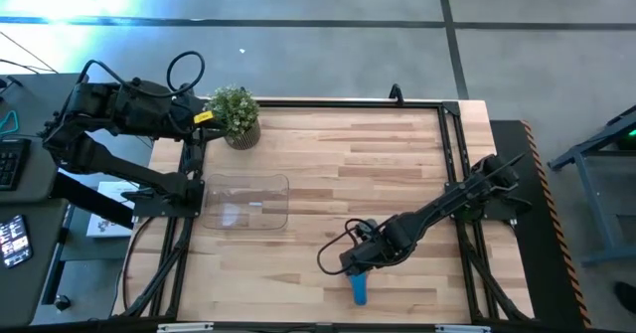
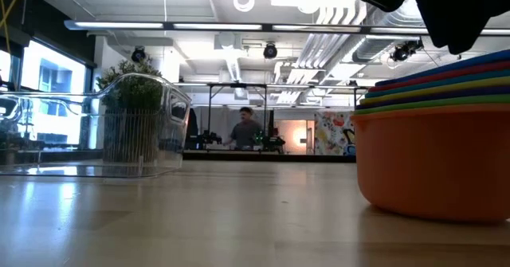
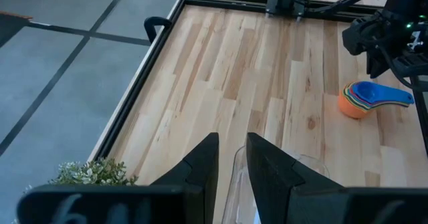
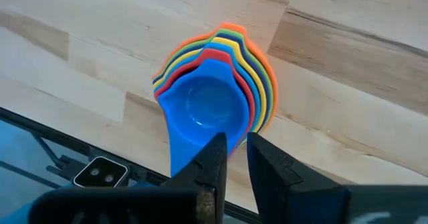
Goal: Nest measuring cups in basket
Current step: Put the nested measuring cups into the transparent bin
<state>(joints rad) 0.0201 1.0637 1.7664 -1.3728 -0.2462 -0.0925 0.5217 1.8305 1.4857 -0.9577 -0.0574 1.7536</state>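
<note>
The measuring cups sit nested in one stack, orange outermost and blue innermost, bottom on the table near its near edge; they also show in the left wrist view. My right gripper hovers just above the stack's rims beside the blue handle, fingers nearly shut with only a thin slit between them. The clear basket stands on the table's left part with nothing in it. My left gripper, nearly shut, waits at the far left.
A small potted plant stands at the far left corner, beside the left gripper. A black frame rail runs along the table's edges. Bare wood lies between the basket and the cups. A person stands far off in the room.
</note>
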